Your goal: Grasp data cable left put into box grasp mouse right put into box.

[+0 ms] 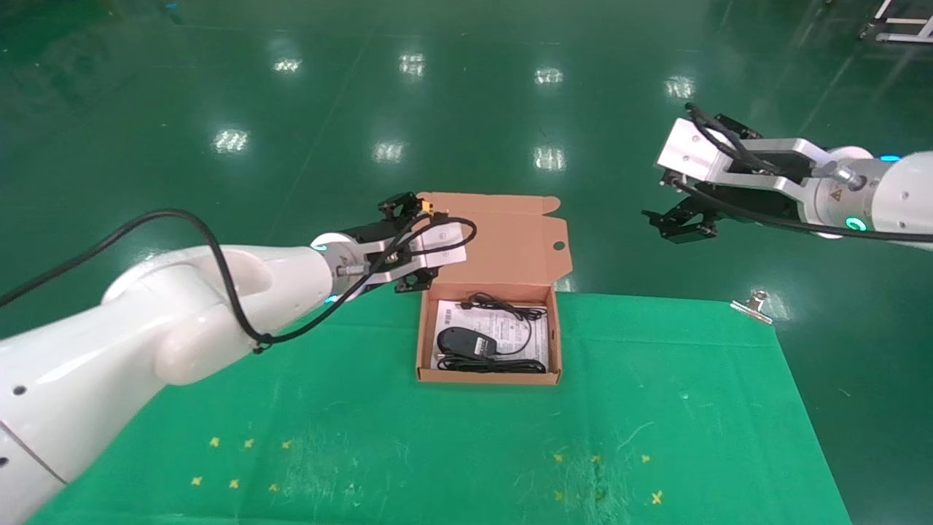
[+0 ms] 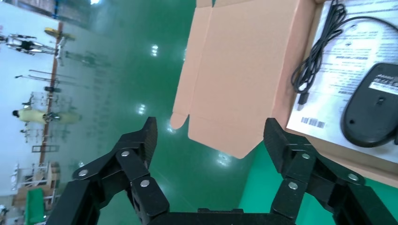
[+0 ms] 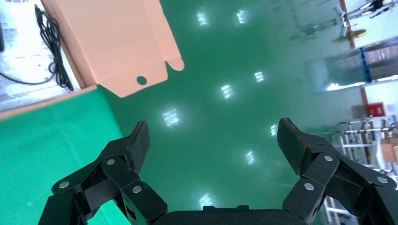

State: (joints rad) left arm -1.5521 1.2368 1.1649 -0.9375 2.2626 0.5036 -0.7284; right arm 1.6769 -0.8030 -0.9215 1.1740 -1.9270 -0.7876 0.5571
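Resting at the centre of the head view, the box (image 1: 428, 343) sits on the green cloth (image 1: 656, 408) with its flap lid (image 1: 503, 240) thrown back toward the upper part of the frame, past the cloth's far edge. Inside lies a white printed leaflet (image 1: 536, 343). The mouse (image 1: 466, 341) lies on it at the lower left of the interior, and its thin cord (image 1: 510, 310) is looped along the upper side. The data cable (image 1: 496, 363) lies as a long narrow bundle along the box's lower wall, just below the mouse.

Left gripper (image 1: 412, 244) hovers at centre left of the frame, just beside the lid's left edge, jaws spread and holding nothing; its wrist view shows the lid and the mouse beyond the fingertips (image 2: 277, 136).

Right gripper (image 1: 678, 222) hangs at upper right, well apart from the box and off the cloth, over the green floor (image 1: 219, 87), jaws likewise spread and empty.

A metal clip (image 1: 754, 306) sits at the cloth's far right corner.
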